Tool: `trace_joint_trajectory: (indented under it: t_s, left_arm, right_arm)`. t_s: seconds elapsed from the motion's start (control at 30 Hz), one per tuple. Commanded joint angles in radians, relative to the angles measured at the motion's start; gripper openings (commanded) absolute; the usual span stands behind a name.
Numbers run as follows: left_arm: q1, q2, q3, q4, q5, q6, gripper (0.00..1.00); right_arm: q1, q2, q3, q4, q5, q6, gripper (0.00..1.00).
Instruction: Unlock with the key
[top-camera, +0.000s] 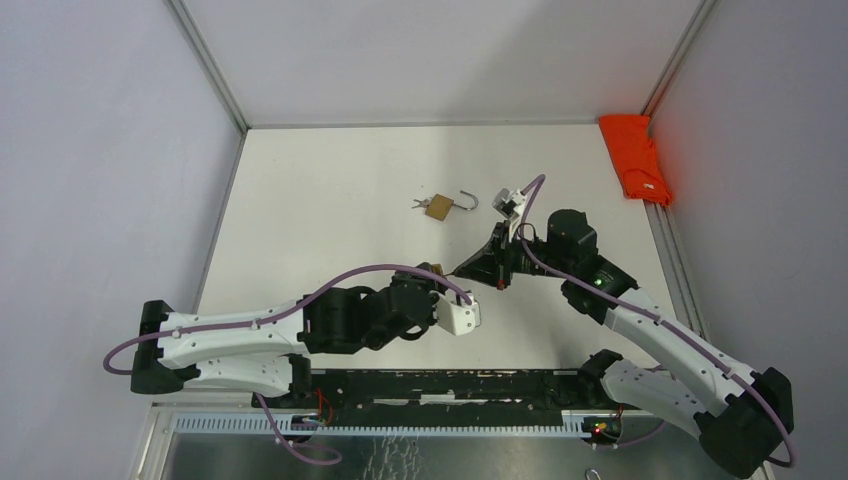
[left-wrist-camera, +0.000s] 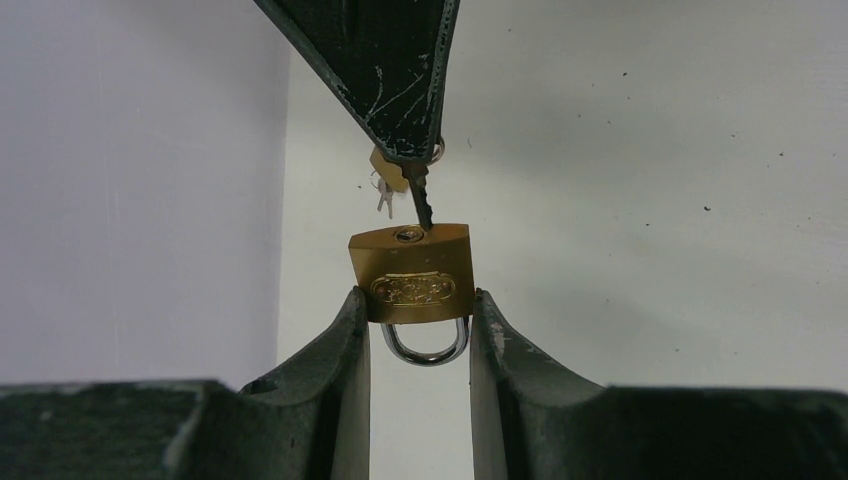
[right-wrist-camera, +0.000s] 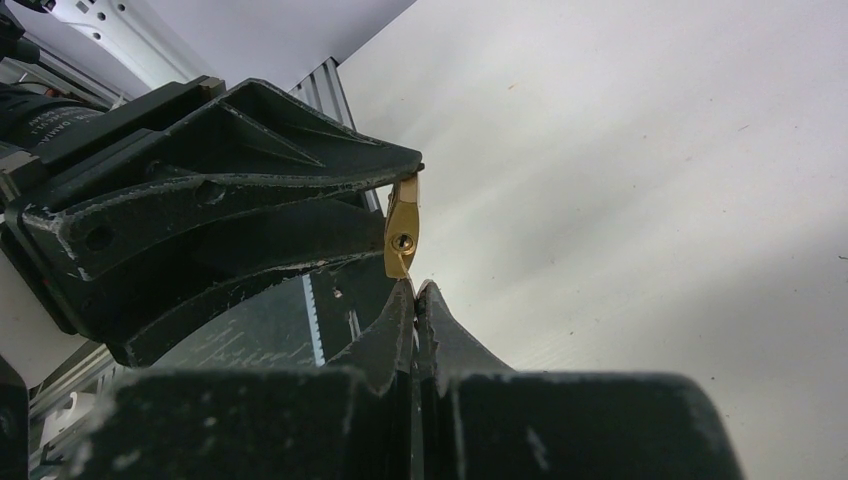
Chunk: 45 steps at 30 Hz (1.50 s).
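Observation:
My left gripper (left-wrist-camera: 412, 295) is shut on a brass padlock (left-wrist-camera: 412, 272), gripping its body by the sides, with the closed steel shackle (left-wrist-camera: 426, 348) pointing back between the fingers. My right gripper (right-wrist-camera: 415, 285) is shut on a small key (left-wrist-camera: 420, 198). The key's tip touches the padlock's top face right beside the keyhole (left-wrist-camera: 407, 235). In the right wrist view the padlock (right-wrist-camera: 401, 238) sits just above my closed fingertips, and the key's thin blade shows between them and the padlock. In the top view both grippers meet at table centre, left (top-camera: 437, 273) and right (top-camera: 463, 272).
A second brass padlock (top-camera: 438, 207) with an open shackle and its keys (top-camera: 417, 204) lies on the white table behind the grippers. An orange cloth (top-camera: 637, 155) lies at the far right edge. Grey walls enclose the table.

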<state>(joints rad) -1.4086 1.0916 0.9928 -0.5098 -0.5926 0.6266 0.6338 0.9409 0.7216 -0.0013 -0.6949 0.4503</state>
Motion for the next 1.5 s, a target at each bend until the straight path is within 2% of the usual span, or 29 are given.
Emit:
trace_joint_trajectory:
  t_s: [0.0, 1.47]
  left_arm:
    - [0.005, -0.005, 0.044, 0.02, 0.002, -0.059, 0.02]
    - [0.005, -0.004, 0.055, 0.013, 0.004, -0.067, 0.02]
  right_arm:
    - [0.006, 0.005, 0.047, 0.044, 0.012, 0.016, 0.0]
    - [0.01, 0.013, 0.027, 0.04, 0.04, 0.008, 0.0]
